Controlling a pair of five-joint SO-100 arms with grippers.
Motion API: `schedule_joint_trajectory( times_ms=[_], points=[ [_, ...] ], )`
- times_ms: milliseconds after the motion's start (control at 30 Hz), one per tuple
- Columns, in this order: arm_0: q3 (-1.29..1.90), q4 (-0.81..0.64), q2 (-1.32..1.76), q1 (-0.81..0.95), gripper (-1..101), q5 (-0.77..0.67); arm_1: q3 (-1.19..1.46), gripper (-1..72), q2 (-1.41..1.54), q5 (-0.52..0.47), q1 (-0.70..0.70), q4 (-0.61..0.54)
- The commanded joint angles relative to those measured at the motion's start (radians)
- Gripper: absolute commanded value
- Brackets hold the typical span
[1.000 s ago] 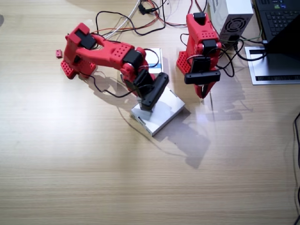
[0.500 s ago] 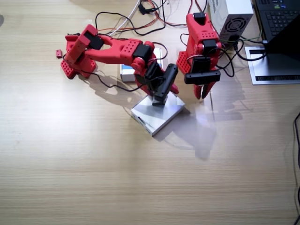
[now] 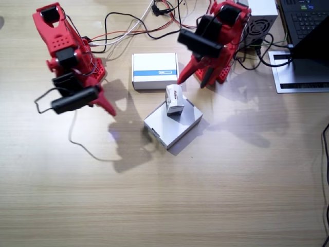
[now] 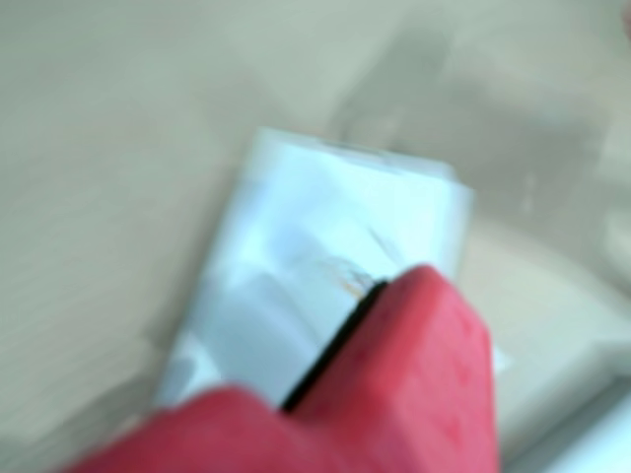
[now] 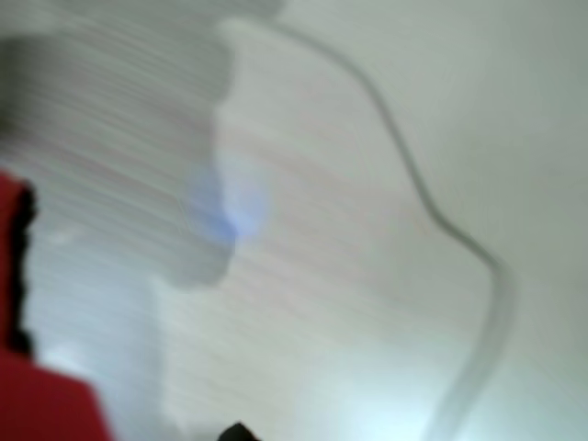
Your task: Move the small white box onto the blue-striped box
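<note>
Fixed view showed the small white box [image 3: 175, 99] standing upright on the plain white flat box [image 3: 177, 128], at that box's far corner, near the middle of the tabletop [image 3: 164, 206]. It was not on the blue-striped box [image 3: 154, 71], which lay just beyond it towards the far edge, close by but apart, with its blue band running across the top.

Neither arm had hold of anything. The right arm [image 3: 64, 49] stood tall near the far left corner, its pincer [image 3: 105, 105] hanging over bare wood, well apart from all three boxes; whether it was wide or narrow could not be told. The shadow of its own cable [image 3: 85, 146] trailed across the tabletop below it. The left arm [image 3: 221, 28] leaned in from the far edge, its pincer [image 3: 198, 77] just beside the blue-striped box's right end and beyond the small white box, touching neither; its opening could not be told either.

Both wrist views were badly blurred. One caught red fingers [image 4: 414, 374] over a pale box [image 4: 296, 286], with only a thin dark line between them. The other showed a cable's shadow [image 5: 441, 220] curving over the wood.
</note>
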Motion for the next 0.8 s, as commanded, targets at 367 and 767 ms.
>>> schedule_joint_trajectory(
  times_ms=[367,767],
  points=[
    [-0.33,-0.095,-0.821,0.132,39,-0.002,0.16,48.9,0.371,-0.196,0.207,0.002],
    [-0.462,0.017,-1.043,0.195,12,0.0,0.189,48.9,0.43,-0.206,0.196,-0.003]
  ],
)
